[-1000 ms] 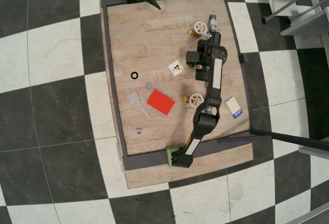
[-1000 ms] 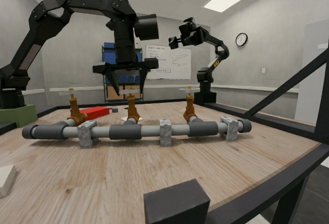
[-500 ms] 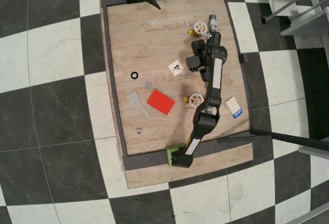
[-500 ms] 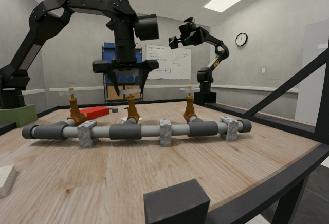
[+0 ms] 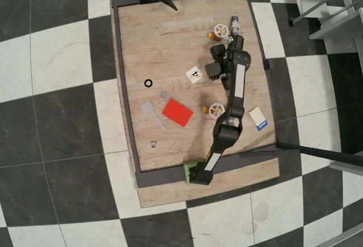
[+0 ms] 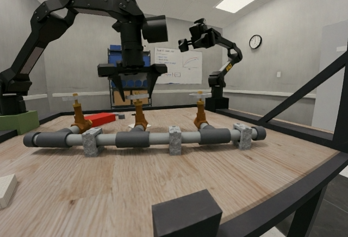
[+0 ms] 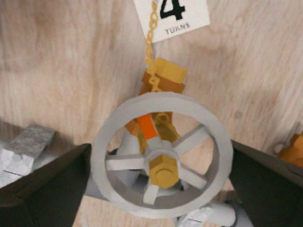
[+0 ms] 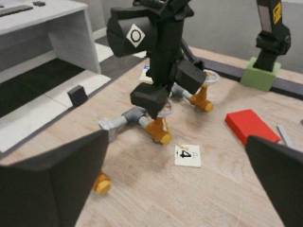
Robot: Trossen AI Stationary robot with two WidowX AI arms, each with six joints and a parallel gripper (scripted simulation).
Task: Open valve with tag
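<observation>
The tag (image 5: pixel 191 76) (image 7: pixel 189 21) (image 8: pixel 193 161) reads 4 turns. Its gold chain (image 7: pixel 150 49) runs to the middle valve, whose white handwheel (image 6: pixel 137 97) (image 7: pixel 161 211) lies level on an orange body. My left gripper (image 6: pixel 136 98) (image 7: pixel 156 148) points straight down, open, with its fingers on opposite sides of that wheel's rim; any small gaps are unclear. The other two valves have white wheels too: one (image 5: pixel 216 110) (image 6: pixel 69 98) nearer the left arm's base, one (image 5: pixel 221 30) (image 6: pixel 200 95) on the far side. My right gripper (image 5: pixel 185 4) (image 8: pixel 175 138) is open and empty, raised near its own base.
The grey pipe (image 6: pixel 160 138) joins the valves on stone-like supports. A red block (image 5: pixel 177 112) (image 6: pixel 104 118) (image 8: pixel 251 125), grey scraper-like tool (image 5: pixel 147 107), black ring (image 5: pixel 144 83), grey disc (image 5: pixel 164 94) and small grey ring (image 5: pixel 151 144) lie away from it. A cream-and-blue block (image 5: pixel 257 116) lies in front of the pipe in the exterior view.
</observation>
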